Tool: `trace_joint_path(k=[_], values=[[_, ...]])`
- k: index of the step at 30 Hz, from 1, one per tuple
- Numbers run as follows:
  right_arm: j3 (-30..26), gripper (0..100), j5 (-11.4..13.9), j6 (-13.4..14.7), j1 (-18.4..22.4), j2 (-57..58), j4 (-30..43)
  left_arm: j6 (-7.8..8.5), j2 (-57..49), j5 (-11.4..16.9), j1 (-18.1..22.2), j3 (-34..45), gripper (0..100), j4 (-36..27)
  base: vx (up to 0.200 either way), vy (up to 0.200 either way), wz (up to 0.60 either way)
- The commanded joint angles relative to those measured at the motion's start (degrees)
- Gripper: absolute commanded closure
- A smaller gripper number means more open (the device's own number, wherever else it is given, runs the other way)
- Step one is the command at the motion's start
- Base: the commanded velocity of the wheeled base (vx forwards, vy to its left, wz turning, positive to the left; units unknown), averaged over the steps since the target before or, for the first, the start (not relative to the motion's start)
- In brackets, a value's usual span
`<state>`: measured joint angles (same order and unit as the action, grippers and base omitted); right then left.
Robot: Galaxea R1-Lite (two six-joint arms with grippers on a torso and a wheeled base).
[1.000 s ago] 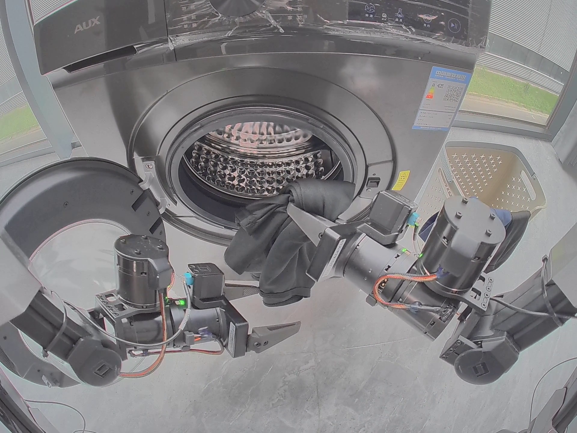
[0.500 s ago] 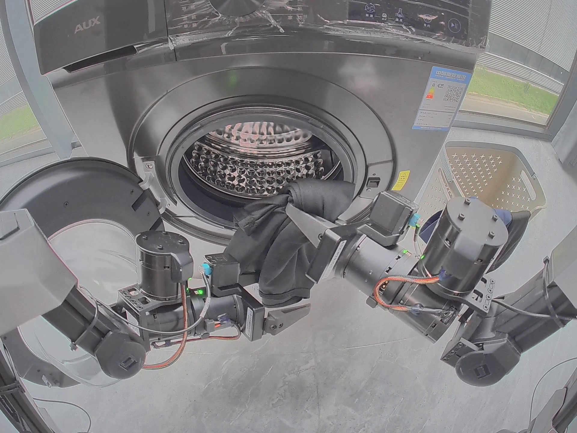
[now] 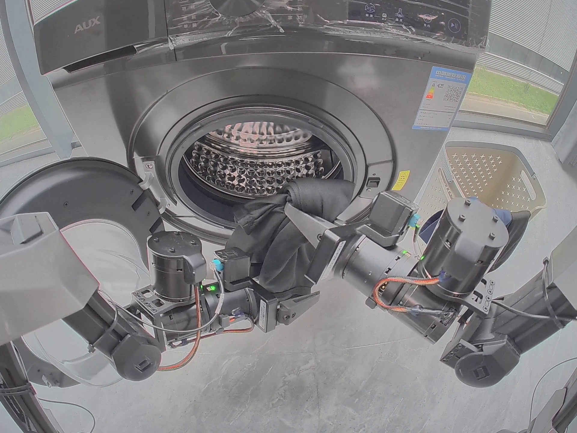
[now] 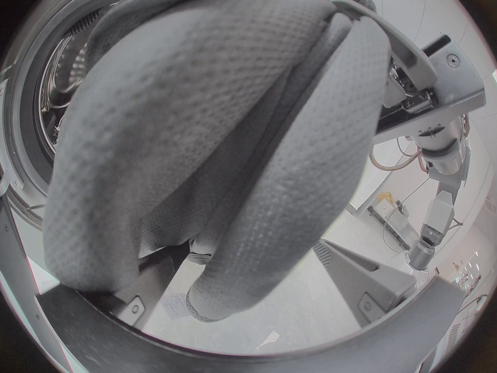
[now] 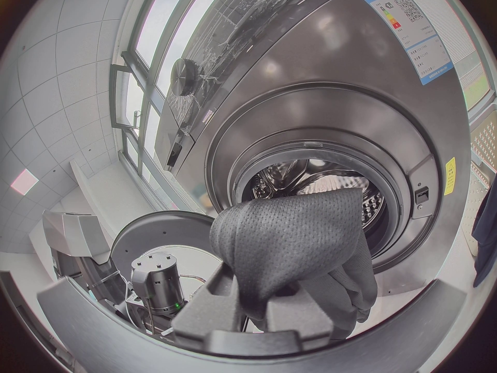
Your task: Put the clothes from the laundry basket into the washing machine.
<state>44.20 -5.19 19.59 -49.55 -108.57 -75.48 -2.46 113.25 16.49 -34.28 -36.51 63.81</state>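
Dark garment (image 3: 270, 245) dangling at the washing machine (image 3: 384, 100) mouth.
The left claw (image 3: 293, 294) sits spread under the hanging tail, I'd guess to scoop up slack that could snag the rim; the right claw (image 3: 293, 207) pinches the bunched top, drum opening just ahead of it, laundry basket (image 3: 493, 175) behind its arm.

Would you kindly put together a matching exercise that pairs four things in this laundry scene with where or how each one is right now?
Things:
1. black garment
2. washer door
3. laundry basket
4. left hand

States:
A. swung open on the robot's left
B. open, either side of the hanging cloth
C. gripped by the right hand at the drum mouth
D. beside the washing machine, on the robot's right

Pairs: 1-C, 2-A, 3-D, 4-B
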Motion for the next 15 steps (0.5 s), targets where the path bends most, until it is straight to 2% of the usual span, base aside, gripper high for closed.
trace_joint_path(k=[1,9,13,15], values=[[0.0,100,0.0,0.0,-0.1,-0.2,0.0,-0.09,1.4,-0.7,0.0,-0.1,100,0.5,0.0,0.0,0.0],[-1.0,100,0.0,0.0,-0.1,0.0,-0.1,-0.09,0.5,-0.8,-0.4,0.6,100,1.8,0.0,0.0,0.0],[-2.1,100,0.2,-0.1,0.2,-0.1,-1.0,-0.09,-3.1,-0.8,-3.0,4.3,100,3.3,0.0,0.0,0.0],[-2.8,100,0.4,-0.1,0.2,-0.2,-1.0,-0.17,-6.7,-0.8,-5.7,7.5,100,3.3,0.0,0.0,0.0]])
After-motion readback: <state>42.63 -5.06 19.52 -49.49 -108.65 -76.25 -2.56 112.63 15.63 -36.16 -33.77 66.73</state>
